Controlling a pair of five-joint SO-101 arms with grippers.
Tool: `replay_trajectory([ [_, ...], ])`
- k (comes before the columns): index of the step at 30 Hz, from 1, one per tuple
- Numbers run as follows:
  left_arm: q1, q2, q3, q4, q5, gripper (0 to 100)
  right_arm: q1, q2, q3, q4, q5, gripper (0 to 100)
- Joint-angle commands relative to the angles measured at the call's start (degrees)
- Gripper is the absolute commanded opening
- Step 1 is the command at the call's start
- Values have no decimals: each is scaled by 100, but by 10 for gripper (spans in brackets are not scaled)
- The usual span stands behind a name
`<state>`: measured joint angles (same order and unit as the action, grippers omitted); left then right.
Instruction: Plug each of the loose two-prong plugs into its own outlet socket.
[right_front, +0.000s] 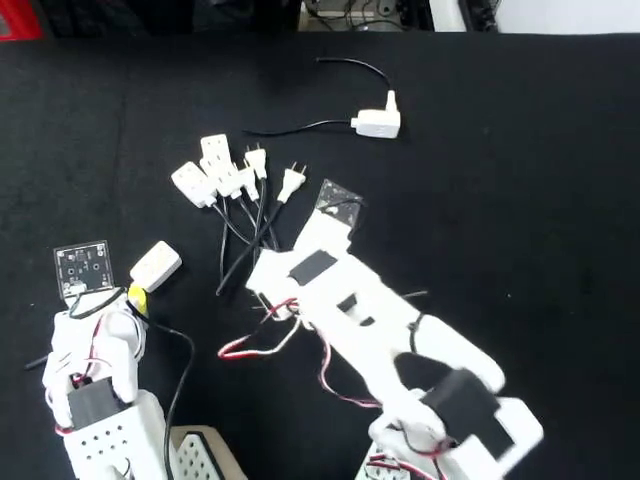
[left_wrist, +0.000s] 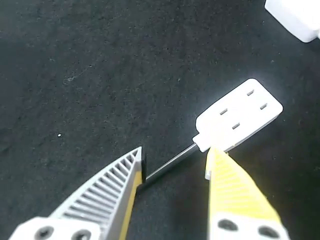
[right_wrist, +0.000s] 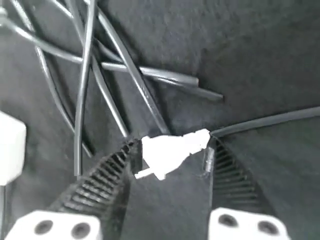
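My left gripper is open low over the table, its grey and yellow fingers either side of the black cable just behind a white outlet socket. That socket lies at the left, ahead of the left arm. A loose white two-prong plug sits lengthwise between my right gripper's fingertips, which touch both its ends. The right arm reaches over the tangle of cables. More plugs and sockets lie in a cluster at the middle.
Another socket with its cable lies apart at the back right. Several black cables cross beside the held plug. Part of a second white socket lies beyond the first. The black table has bare room on the right.
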<state>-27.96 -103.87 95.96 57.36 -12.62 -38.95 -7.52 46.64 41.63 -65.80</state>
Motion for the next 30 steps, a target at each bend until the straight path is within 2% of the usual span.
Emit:
replay_trajectory([
  [1,-22,-26,57,-141,-35,213,0,418,-303,-149,-334,201],
  [9,-22,-26,57,-158,-35,213,149,927,-620,44,-492,198],
  [11,-31,-26,57,-158,-35,213,141,945,-620,62,-484,160],
  [13,-40,-26,57,-167,-35,213,62,945,-593,70,-466,75],
  [14,-40,-26,57,-167,-35,213,9,945,-585,70,-378,41],
  [20,-48,-26,57,-167,-35,213,-413,945,-629,422,229,55],
  [24,-48,-26,57,-167,-35,213,-404,936,-787,633,571,11],
  [30,-40,-26,57,-158,-44,213,-413,936,-1534,2101,1257,12],
])
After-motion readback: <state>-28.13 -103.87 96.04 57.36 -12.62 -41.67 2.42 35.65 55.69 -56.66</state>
